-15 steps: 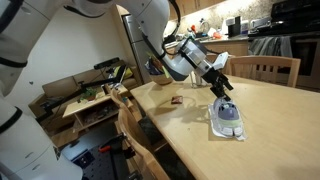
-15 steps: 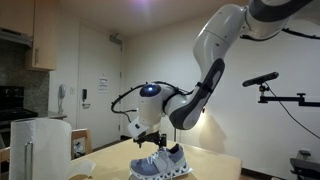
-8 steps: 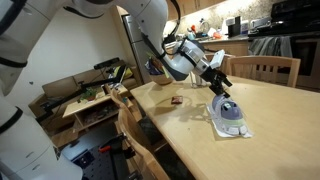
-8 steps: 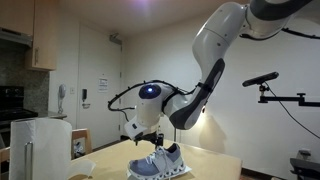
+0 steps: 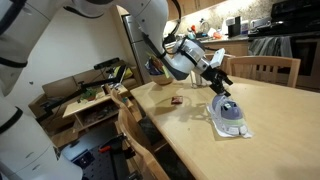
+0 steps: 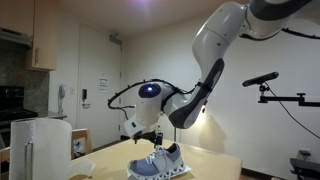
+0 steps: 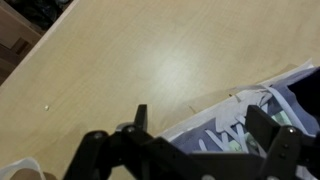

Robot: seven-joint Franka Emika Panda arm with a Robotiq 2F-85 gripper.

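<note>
A grey-blue sneaker (image 5: 230,117) with white laces lies on the wooden table (image 5: 280,115); it also shows at the table's near edge in an exterior view, sneaker (image 6: 160,163). My gripper (image 5: 219,85) hangs just above its laces, open, with nothing between its fingers. In the wrist view the gripper (image 7: 205,125) straddles the air over the sneaker (image 7: 240,128), one dark finger (image 7: 140,118) over bare table and the other over the laces. The gripper (image 6: 157,141) sits a little above the shoe, not touching it.
A small dark object (image 5: 176,100) lies on the table beside the shoe. A bowl (image 5: 156,68) stands at the far end. Wooden chairs (image 5: 262,68) flank the table, one chair (image 5: 130,120) close by. A white appliance (image 6: 40,148) stands on a counter.
The gripper has risen slightly from the sneaker, staying open. The shoe has turned and shifted slightly.
</note>
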